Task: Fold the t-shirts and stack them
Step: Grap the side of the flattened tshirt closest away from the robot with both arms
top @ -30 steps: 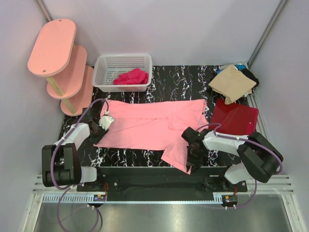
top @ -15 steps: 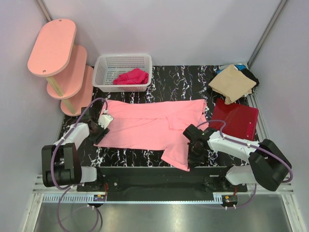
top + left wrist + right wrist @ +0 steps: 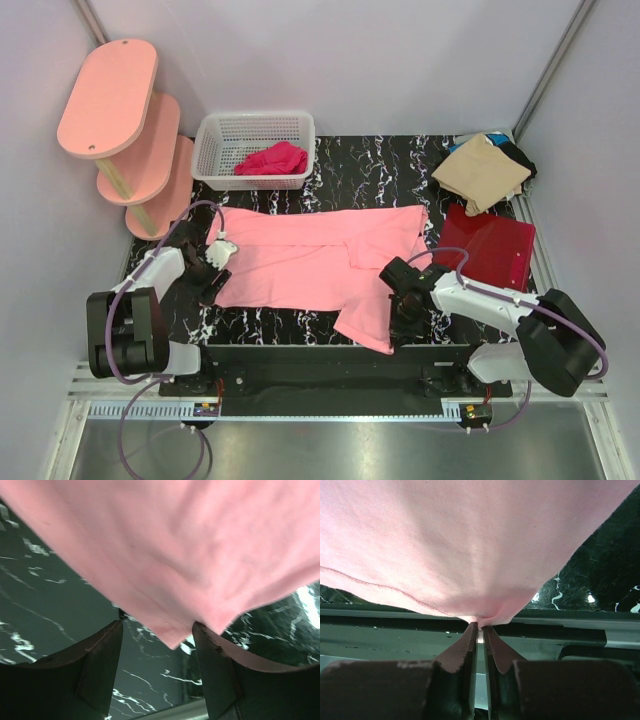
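**Pink shirt spread flat, one edge pinched, one corner between open fingers**

The salmon-pink t-shirt point(image 3: 320, 260) lies spread across the middle of the black, white-veined marble-pattern table point(image 3: 370, 165). Its cloth is soft and matte with shallow wrinkles. A loose flap reaches down towards the near edge on the right.

The overhead view shows the whole layout. The left gripper point(image 3: 213, 262) sits at the shirt's left edge and the right gripper point(image 3: 399, 328) at the near flap. A flat, folded dark red t-shirt point(image 3: 487, 243) lies just right of the pink one. A rumpled tan t-shirt point(image 3: 482, 172) sits behind it, over something black. A white lattice basket point(image 3: 215, 150) holds a crumpled magenta cloth point(image 3: 272, 158), beside a tiered pink shelf point(image 3: 110, 95) with rounded boards.

Only the wrist views show the grips. In the left wrist view the dark fingers point(image 3: 100, 655) stand wide apart, and a pointed corner of pink cloth lies between them without being clamped. In the right wrist view the worn-edged fingers point(image 3: 462, 650) are closed almost together, pinching a small pucker of the stitched hem.
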Available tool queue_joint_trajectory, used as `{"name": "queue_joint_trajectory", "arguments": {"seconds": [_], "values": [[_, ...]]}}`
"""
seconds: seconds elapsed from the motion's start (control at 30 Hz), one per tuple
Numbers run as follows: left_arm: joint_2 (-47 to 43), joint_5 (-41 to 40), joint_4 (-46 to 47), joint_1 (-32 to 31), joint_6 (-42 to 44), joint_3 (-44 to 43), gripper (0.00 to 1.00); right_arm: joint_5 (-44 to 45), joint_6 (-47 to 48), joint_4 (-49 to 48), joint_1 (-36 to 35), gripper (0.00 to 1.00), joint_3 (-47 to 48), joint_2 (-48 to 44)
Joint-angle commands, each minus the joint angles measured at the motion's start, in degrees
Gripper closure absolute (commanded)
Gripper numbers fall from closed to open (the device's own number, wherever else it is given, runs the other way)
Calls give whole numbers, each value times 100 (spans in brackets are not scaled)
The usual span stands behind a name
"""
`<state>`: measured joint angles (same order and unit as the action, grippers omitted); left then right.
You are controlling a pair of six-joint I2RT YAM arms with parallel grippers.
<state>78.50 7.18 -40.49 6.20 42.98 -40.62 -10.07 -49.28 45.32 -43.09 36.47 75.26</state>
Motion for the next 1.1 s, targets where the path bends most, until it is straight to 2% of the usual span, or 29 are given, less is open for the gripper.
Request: {"name": "queue_joint_trajectory", "arguments": {"seconds": [0.0, 0.13, 0.37, 0.4, 0.47, 0.5, 0.6, 0.8, 1.07], "values": [[-107, 328, -372, 13, -27, -209, 37, 128, 59, 109, -33, 84, 159, -205], [-151, 301, -372, 22, -35, -236, 37, 154, 85, 152, -33, 84, 176, -223], [165, 293, -310, 13, -35, -236, 58, 180, 85, 231, -33, 85, 264, -275], [174, 301, -302, 13, -44, -236, 68, 189, 94, 284, -33, 86, 290, -284], [131, 319, -302, 22, -62, -288, 81, 242, 102, 363, -41, 91, 387, -337], [104, 319, -302, 13, -71, -315, 99, 277, 129, 468, -41, 93, 431, -354], [-1, 328, -398, 13, -97, -490, 100, 373, 181, 722, -33, 100, 615, -442], [-405, 231, -820, 188, 166, -754, 100, 418, 182, 1346, -33, 100, 906, -881], [-950, 20, -1110, 321, 544, -315, 100, 259, 155, 2094, -33, 100, 915, -1330]]}}
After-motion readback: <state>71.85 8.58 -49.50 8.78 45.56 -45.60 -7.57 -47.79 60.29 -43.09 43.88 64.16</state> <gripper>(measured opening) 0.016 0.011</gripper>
